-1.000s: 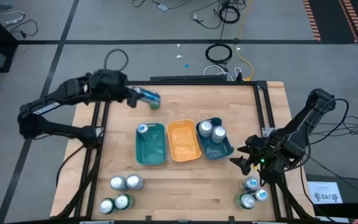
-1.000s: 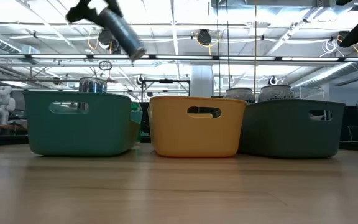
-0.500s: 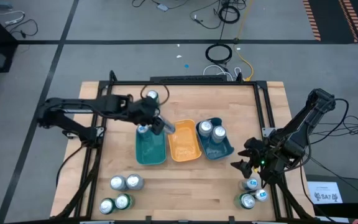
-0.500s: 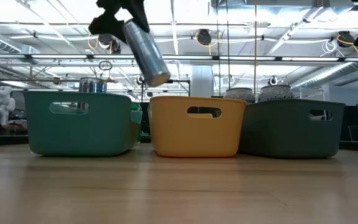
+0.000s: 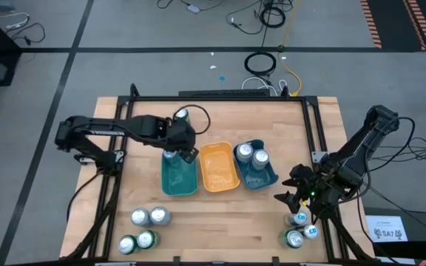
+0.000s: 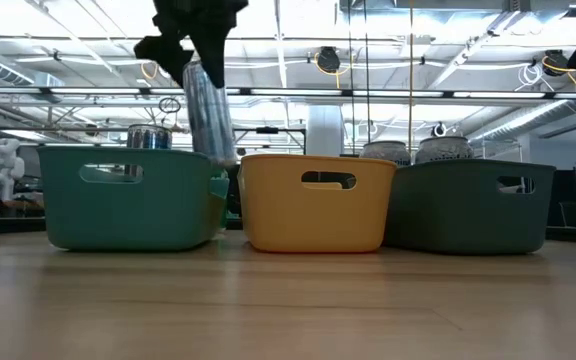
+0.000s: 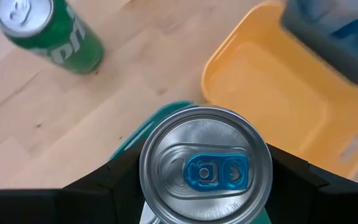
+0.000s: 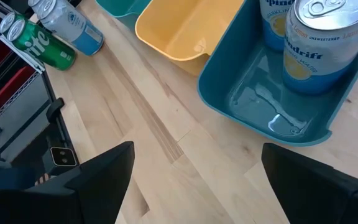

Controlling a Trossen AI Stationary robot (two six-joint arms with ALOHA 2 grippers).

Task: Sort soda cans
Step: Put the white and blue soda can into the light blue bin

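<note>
- My left gripper (image 6: 190, 55) is clamped on a soda can (image 6: 209, 115), hung above the inner edge of the teal tray (image 5: 170, 179), just beside the yellow tray (image 5: 218, 171).
- Can's long axis is near vertical, slightly tilted; lid faces up toward my wrist.
- Sides silvery; silver lid with blue tab (image 7: 216, 172).
- The left wrist view alone shows a green can (image 7: 48, 34) standing on the table (image 5: 220, 214).
- The low view alone gives the can's tilt.
- My right gripper (image 5: 293, 193) hangs with fingers apart near the blue tray (image 8: 272, 124), which holds two cans.
</note>
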